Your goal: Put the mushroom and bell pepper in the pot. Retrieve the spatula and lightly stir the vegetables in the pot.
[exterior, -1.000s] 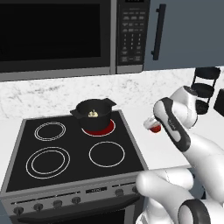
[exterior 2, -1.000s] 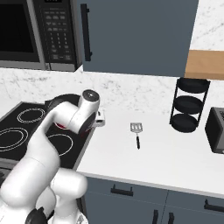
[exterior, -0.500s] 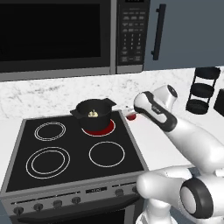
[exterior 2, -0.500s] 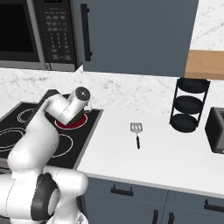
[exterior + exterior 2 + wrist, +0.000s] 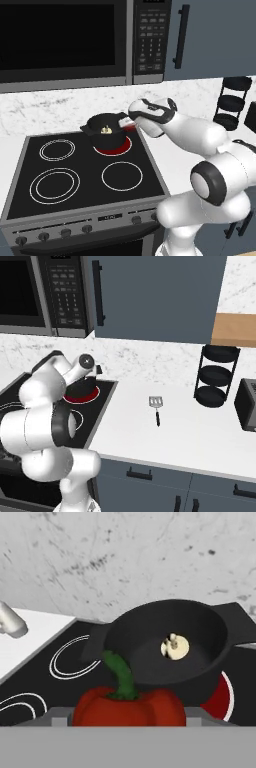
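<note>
The arm reaches left over the stove, its hand (image 5: 131, 121) level at the right rim of the pot (image 5: 106, 131) on the glowing back burner. Its fingers grasp the red pepper (image 5: 129, 706) just beside the pot. The mushroom (image 5: 174, 647) lies inside. The spatula (image 5: 156, 408) rests on the worktop (image 5: 200, 431), well apart.

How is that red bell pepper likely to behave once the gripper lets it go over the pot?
The bell pepper looks rounded and glossy, so it may roll a little on landing. The pot has raised walls that should contain it. It could nudge the small mushroom already lying inside.
</note>
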Robot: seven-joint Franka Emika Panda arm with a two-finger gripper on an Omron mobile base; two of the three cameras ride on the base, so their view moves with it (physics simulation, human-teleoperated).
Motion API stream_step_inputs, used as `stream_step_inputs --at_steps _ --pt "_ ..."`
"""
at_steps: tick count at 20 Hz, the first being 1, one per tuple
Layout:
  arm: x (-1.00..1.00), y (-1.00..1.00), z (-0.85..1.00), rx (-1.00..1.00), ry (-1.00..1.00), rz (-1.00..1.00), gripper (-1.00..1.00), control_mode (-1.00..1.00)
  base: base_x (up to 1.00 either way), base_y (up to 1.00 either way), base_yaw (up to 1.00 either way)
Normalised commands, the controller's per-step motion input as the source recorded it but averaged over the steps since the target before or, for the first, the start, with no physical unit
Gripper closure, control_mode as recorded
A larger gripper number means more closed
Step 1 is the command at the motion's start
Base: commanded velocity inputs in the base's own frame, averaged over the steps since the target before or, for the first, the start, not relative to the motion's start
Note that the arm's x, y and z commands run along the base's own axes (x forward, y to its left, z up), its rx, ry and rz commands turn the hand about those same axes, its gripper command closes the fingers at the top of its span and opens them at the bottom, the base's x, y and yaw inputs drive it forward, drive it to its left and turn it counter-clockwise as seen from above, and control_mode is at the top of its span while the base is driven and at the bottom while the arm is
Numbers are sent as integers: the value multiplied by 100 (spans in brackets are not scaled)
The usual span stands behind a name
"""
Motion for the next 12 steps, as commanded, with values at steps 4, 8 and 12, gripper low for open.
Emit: stream_step_inputs --at_steps 4,8,12 --pt "62 43 0 0 0 0 100 -100 0 0 0" --pt "56 46 0 0 0 0 100 -100 0 0 0" --pt "52 41 -7 -2 0 0 100 -100 0 0 0"
